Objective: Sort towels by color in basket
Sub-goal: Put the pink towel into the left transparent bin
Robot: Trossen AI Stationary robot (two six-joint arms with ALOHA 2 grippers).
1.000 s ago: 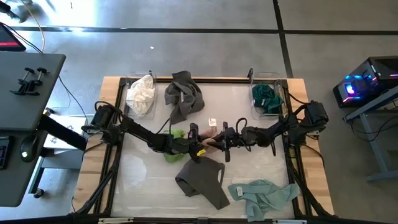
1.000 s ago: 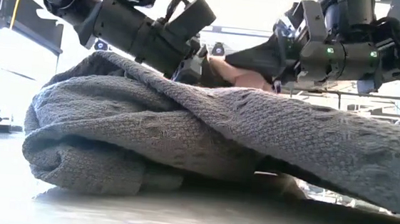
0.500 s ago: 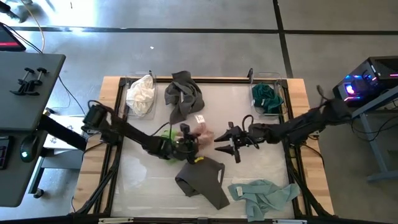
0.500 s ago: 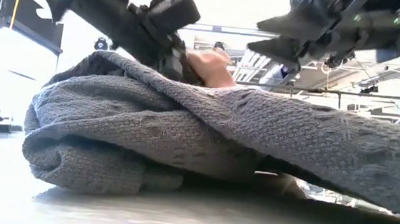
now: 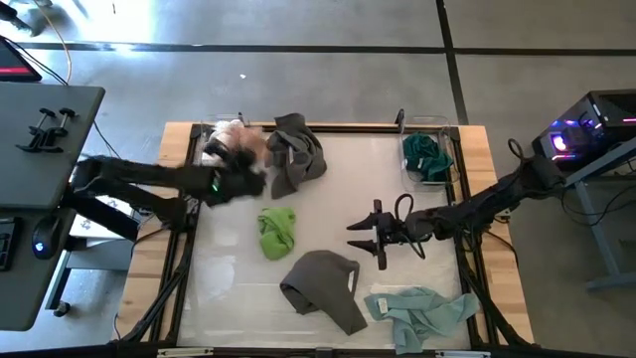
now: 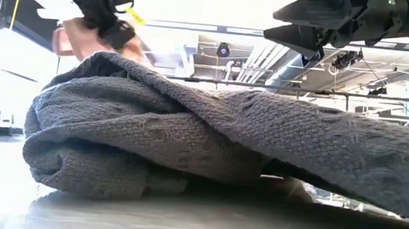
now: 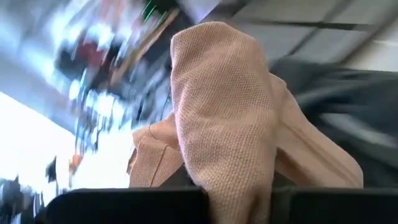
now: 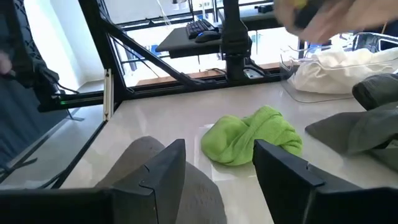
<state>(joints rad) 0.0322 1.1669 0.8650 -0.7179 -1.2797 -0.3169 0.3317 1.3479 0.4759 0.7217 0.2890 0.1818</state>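
My left gripper (image 5: 238, 167) is over the table's far left, shut on the pink towel (image 7: 224, 118), beside the clear bin (image 5: 207, 171) that holds the cream towel (image 5: 221, 149). My right gripper (image 5: 362, 237) hovers open over the table's middle right, with nothing between its fingers (image 8: 163, 169). The lime green towel (image 5: 277, 231) lies bunched left of it. One dark grey towel (image 5: 323, 288) lies toward the near edge and fills the low view. Another dark grey towel (image 5: 295, 151) lies at the far edge. The pale mint towel (image 5: 422, 313) is near right. The dark teal towel (image 5: 427, 154) sits in the far-right bin. My left gripper pinches a bunched, folded part of the pink towel (image 7: 239, 196) between its two fingers. The fingers come nearly level, from the table's left side. The towel is lifted clear of the table (image 6: 86, 41), its folds bulging out past the fingertips.
A dark frame (image 5: 189, 249) runs around the white tabletop. The clear bins stand at the far left and the far right (image 5: 444, 171). A bare stretch of table lies between the lime green towel and my right gripper.
My right gripper has opened and let go of the pink towel, then risen and drawn back a little toward the right edge. My left gripper has swung up and toward the far left with the pink towel, turning from steeply down to nearly level. The lime green towel now lies uncovered.
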